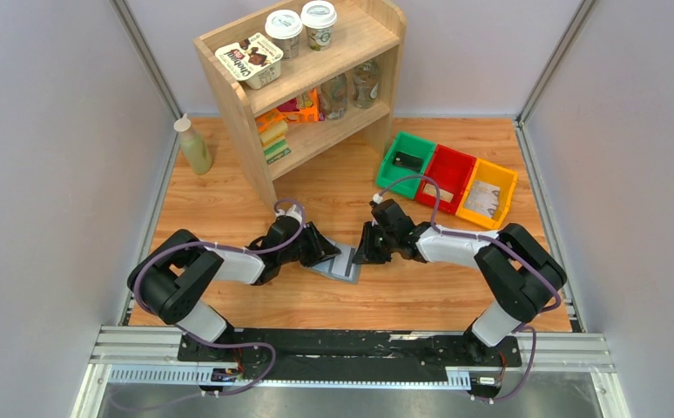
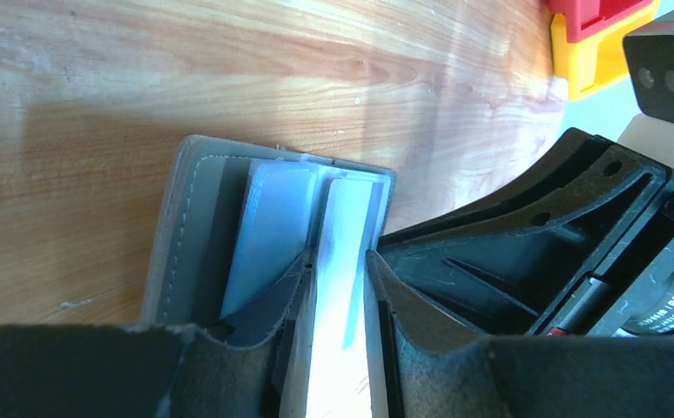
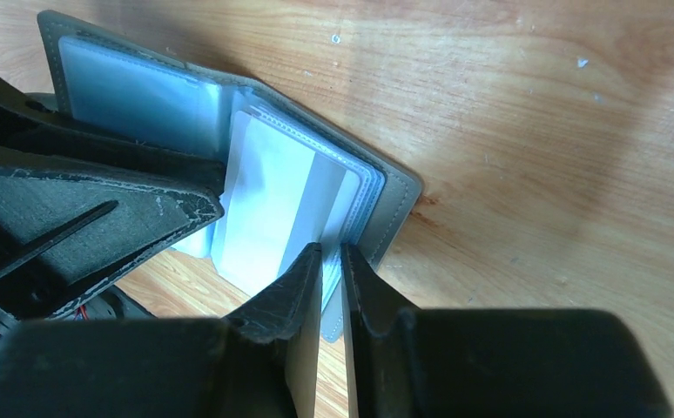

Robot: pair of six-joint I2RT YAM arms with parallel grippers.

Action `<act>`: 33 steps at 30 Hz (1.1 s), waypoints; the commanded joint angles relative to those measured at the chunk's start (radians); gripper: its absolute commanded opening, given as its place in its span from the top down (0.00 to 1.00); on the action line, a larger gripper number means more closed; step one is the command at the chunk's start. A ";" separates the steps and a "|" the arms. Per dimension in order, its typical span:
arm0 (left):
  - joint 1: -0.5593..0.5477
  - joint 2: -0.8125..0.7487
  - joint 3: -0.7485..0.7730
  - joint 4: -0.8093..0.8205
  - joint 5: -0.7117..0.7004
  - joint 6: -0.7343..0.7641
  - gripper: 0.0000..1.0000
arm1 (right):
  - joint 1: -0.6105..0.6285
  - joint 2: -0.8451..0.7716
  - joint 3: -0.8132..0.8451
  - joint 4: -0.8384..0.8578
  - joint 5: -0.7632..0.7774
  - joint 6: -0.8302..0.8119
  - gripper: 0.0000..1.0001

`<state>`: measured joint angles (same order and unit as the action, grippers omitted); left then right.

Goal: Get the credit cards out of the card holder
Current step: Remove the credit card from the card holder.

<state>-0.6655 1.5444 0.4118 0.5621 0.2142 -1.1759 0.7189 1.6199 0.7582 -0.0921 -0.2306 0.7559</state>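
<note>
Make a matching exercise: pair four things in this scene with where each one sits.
Things:
1. card holder
2. paper cups
3. squeeze bottle
4. green bin

Places:
A. standing left of the wooden shelf
B. right next to the red bin
C. between the left gripper and the right gripper
D. on the shelf's top board

Pairs: 1-C, 2-D, 3-A, 4-B

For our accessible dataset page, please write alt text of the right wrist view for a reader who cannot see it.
The right tool, two black fingers, pinches the edge of an open grey fold-over wallet on a wooden table. The left tool is over the wallet's other half.
</note>
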 commanded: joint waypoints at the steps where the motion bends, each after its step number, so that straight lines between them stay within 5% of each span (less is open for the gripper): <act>1: -0.031 0.026 0.062 0.007 0.168 0.042 0.67 | 0.010 0.052 -0.002 0.008 0.020 -0.047 0.83; 8: -0.031 0.022 0.029 0.012 0.137 0.018 0.68 | -0.019 0.061 0.001 -0.003 0.037 -0.079 0.83; 18: -0.028 -0.049 -0.022 -0.126 0.031 -0.007 0.46 | -0.033 0.115 0.024 -0.040 0.062 -0.162 0.87; 33: -0.006 -0.056 -0.094 -0.269 -0.042 -0.114 0.46 | -0.033 0.133 0.039 -0.043 0.033 -0.208 0.89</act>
<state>-0.6724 1.4887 0.3668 0.4908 0.2203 -1.2751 0.6838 1.6962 0.8261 -0.0479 -0.2798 0.6029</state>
